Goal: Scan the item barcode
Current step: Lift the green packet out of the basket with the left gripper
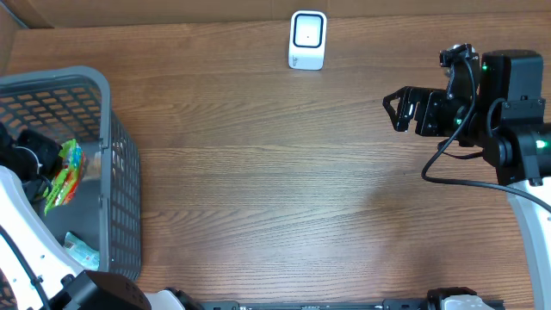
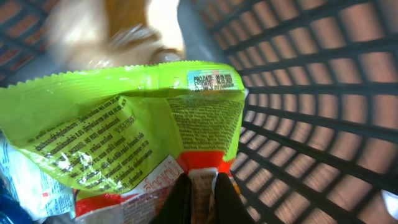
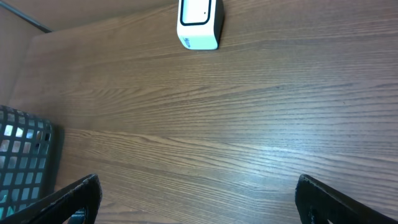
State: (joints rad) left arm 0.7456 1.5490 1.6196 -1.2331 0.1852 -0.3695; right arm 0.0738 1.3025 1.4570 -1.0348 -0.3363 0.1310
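The item is a lime-green and red snack packet (image 1: 65,176) (image 2: 124,124) inside the grey basket (image 1: 108,129). My left gripper (image 2: 202,186) is down in the basket, shut on the packet's red and white body, with the crimped green seam free of the two black fingers. Printed text on the packet faces the left wrist camera; I see no barcode. The white scanner (image 1: 307,40) (image 3: 199,22) stands upright at the table's far edge. My right gripper (image 1: 398,109) (image 3: 198,190) hovers over bare table at the right, open wide with nothing between its fingers.
The basket's mesh wall (image 2: 311,93) rises close on the right of the held packet. A pale blue packet (image 1: 82,250) lies in the basket's near corner. The basket's corner (image 3: 25,155) shows at the left of the right wrist view. Wooden tabletop (image 1: 275,189) stretches between basket and right arm.
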